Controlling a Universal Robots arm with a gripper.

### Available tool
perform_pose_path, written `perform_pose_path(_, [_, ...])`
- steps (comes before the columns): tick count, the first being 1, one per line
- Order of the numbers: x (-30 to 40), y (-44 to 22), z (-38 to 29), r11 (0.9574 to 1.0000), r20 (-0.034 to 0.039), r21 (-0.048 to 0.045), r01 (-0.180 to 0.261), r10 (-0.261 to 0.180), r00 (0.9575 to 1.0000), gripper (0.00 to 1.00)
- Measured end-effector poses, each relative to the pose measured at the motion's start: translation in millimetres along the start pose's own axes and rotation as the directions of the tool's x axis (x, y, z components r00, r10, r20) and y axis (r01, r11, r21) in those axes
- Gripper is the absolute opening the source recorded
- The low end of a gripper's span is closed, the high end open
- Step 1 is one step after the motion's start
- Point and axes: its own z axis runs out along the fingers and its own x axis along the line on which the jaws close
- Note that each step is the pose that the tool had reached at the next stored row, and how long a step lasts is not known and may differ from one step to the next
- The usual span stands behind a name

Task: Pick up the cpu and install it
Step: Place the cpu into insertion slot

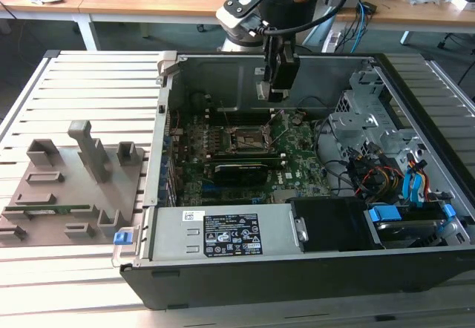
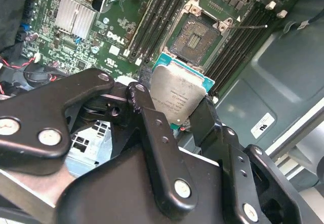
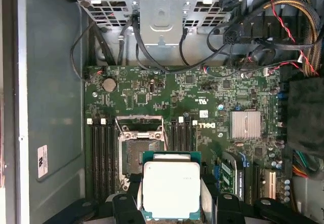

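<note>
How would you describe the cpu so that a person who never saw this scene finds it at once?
Look inside the open computer case, above its green motherboard. There the gripper clamps the cpu, a flat square chip. Its silvery top sets it apart from the dark, empty socket nearby.

Labels and print dotted an open computer case (image 1: 297,277), little of it legible.

In the exterior view, a black label (image 1: 231,233) crowded with white text and approval marks covered the grey power supply (image 1: 167,231), with a small white sticker (image 1: 194,216) at its corner; none of the lines could be made out. In both wrist views a white tag (image 3: 42,161) bearing a dark mark sat on the case wall, and white maker's lettering (image 3: 209,126) ran across the green motherboard (image 3: 152,89) beside a finned heatsink (image 3: 245,124). In the second wrist view faint printed lines crossed the metal lid of the cpu (image 2: 178,95), too pale to read.
</note>
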Motion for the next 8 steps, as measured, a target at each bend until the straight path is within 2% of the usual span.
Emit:
perform_pose_path(2, [0.0, 0.0, 0.0, 0.9999, 0.0, -0.0001, 0.012, -0.012, 0.9999, 0.55])
perform_pose_path(3, [0.0, 0.0, 0.1, 0.9989, -0.0003, -0.0002, 0.046, -0.046, 0.9989, 0.55])
perform_pose_path(4, [0.0, 0.0, 0.1, 0.9981, -0.0004, -0.0003, 0.062, -0.062, 0.9981, 0.55])
perform_pose_path(8, [0.3, -1.5, 1.2, 0.9978, -0.0005, -0.0004, 0.066, -0.066, 0.9978, 0.55])
